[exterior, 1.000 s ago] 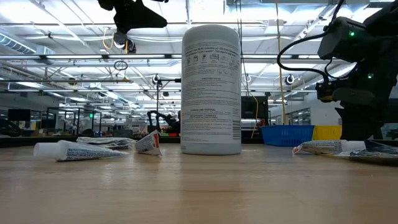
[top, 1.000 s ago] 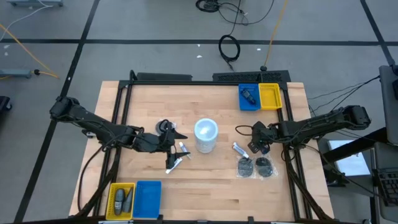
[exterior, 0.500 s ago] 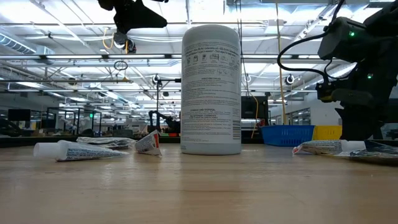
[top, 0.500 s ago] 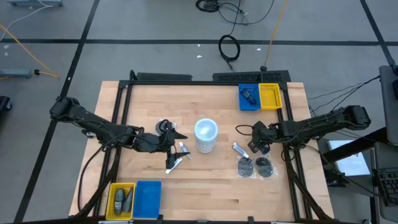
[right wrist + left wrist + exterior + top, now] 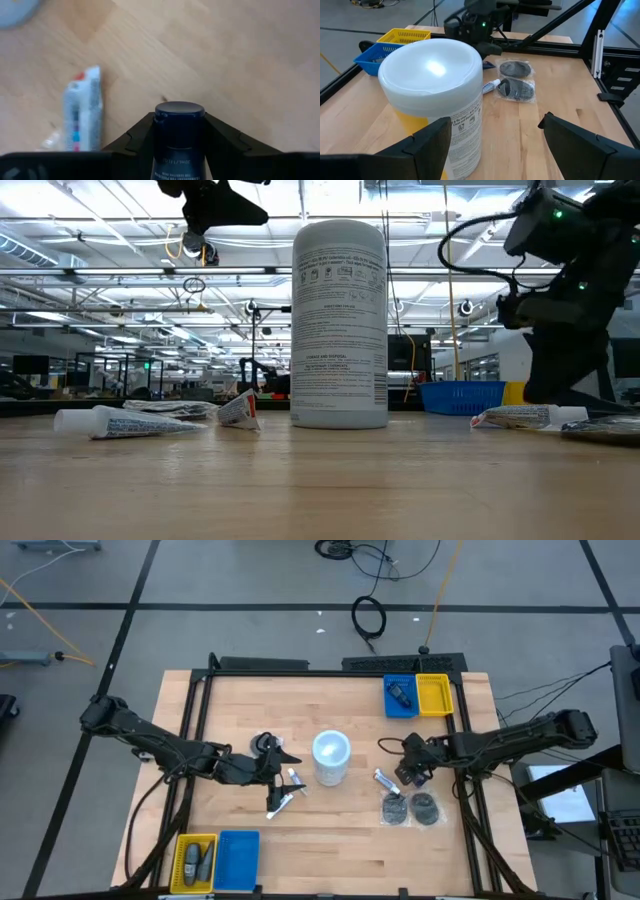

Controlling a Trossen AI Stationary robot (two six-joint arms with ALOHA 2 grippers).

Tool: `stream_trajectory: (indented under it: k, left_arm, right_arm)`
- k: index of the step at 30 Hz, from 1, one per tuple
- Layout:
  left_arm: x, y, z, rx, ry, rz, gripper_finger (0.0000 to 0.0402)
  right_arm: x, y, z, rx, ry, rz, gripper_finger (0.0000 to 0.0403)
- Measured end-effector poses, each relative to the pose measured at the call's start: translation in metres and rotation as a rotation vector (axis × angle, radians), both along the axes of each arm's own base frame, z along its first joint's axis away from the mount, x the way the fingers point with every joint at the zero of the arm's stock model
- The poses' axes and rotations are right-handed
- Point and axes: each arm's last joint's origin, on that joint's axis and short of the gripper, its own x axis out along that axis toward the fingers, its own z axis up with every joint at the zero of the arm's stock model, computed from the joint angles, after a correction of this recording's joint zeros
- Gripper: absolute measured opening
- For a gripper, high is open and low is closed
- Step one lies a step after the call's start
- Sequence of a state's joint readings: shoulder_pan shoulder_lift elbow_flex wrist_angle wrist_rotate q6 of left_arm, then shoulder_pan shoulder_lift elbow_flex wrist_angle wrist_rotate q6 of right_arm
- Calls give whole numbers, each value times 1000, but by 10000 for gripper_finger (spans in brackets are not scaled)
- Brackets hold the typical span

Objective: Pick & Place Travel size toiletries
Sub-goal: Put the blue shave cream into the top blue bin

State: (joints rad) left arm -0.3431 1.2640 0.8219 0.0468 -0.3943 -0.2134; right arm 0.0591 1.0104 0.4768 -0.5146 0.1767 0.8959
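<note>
Since a second ago my right claw [image 5: 405, 772] has lifted a little and drifted left, toward the middle of the table [image 5: 340, 830]; the low view shows that arm raised and swung compared with before. My left arm has not budged: its claw [image 5: 283, 760] hangs just left of the big white cylinder [image 5: 331, 758], fingers spread wide apart with nothing between them.

From the right wrist view, the right claw is clamped on a small dark bottle [image 5: 179, 137], cap forward, one finger on each side of its body. I judge the pick on this item done, with the carry to a tray the step in hand; the blue tray [image 5: 400, 697] at the far right already holds one dark item.

Below the bottle, well apart from it on the bare wood, a white tube [image 5: 82, 116] lies flat. In the high view that tube [image 5: 383, 780] sits just near of the right claw, with two dark discs in clear wrap [image 5: 411, 808] nearer still. Two more tubes [image 5: 284, 792] lie near the left claw, waiting.
</note>
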Motion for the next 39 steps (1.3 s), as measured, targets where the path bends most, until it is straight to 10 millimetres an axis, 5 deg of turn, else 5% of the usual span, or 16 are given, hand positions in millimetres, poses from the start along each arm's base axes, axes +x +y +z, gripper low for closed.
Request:
stream_trajectory:
  k: [22,39]
  left_arm:
    - [0,0,0,0,-1,1,310]
    - [0,0,0,0,-1,2,310]
  right_arm:
    - [23,-12,84,-251,-466,43,128]
    - [22,-61,96,-489,-488,-173,128]
